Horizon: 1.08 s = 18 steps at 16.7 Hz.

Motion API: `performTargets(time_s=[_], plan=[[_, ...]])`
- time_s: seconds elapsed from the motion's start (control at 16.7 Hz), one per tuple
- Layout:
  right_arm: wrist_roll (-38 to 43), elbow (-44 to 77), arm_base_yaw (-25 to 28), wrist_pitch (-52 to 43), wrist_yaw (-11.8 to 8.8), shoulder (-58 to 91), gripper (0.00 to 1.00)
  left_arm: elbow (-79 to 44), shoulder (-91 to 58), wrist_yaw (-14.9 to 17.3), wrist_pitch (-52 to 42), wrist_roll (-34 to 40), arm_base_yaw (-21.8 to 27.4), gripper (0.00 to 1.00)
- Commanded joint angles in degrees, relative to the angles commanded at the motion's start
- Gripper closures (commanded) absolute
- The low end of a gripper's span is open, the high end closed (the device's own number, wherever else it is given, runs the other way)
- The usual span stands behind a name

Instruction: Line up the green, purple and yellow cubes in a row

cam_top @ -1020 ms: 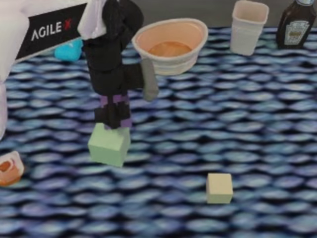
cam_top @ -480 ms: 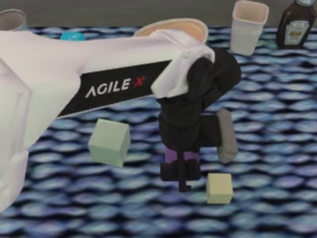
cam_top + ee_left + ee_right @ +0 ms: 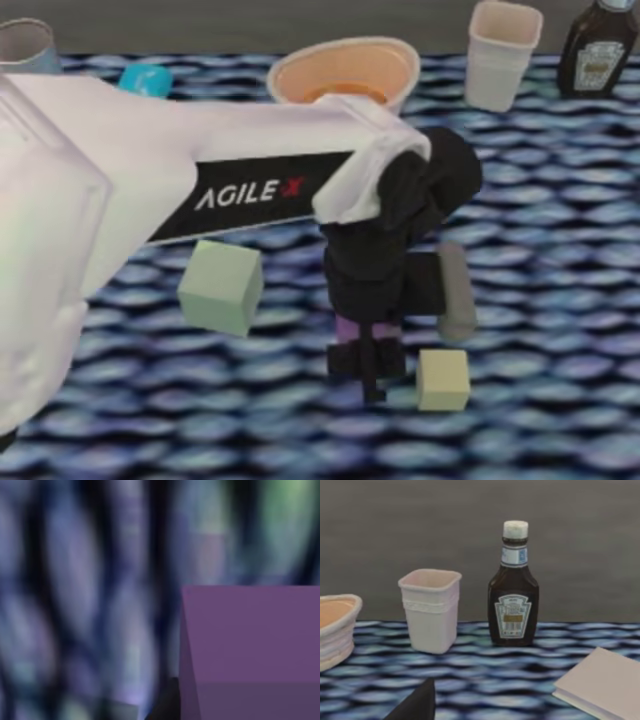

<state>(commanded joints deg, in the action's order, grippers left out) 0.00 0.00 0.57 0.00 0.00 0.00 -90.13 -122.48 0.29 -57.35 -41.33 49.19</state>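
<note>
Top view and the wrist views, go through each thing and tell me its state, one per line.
green cube: resting on the table, free.
purple cube: gripped, between the other two cubes.
yellow cube: resting on the table, free.
left gripper: shut on the purple cube, beside the yellow cube.
bowl: upright.
white cup: upright, open.
sauce bottle: upright, capped.

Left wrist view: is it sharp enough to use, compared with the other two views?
Left wrist view: only the purple cube has crisp edges; the patterned cloth behind it is smeared into streaks. Top view: cloth softly blurred, green cube and yellow cube clear. Right wrist view: sauce bottle and white cup are clear.
</note>
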Motion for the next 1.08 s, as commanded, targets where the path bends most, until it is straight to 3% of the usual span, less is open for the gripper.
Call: performTargets(time_s=[0.24, 0.48, 1.08], plan=[[0.0, 0.0, 0.0, 0.0, 0.0, 0.0, 0.0, 3.8, -2.9, 0.1, 6.8, 0.3, 0.1, 1.0], [0.0, 0.0, 0.0, 0.0, 0.0, 0.0, 0.0, 4.1, -3.1, 0.1, 7.2, 0.3, 0.1, 1.0], [0.0, 0.0, 0.0, 0.0, 0.0, 0.0, 0.0, 4.1, -3.1, 0.1, 7.2, 0.3, 0.1, 0.25]])
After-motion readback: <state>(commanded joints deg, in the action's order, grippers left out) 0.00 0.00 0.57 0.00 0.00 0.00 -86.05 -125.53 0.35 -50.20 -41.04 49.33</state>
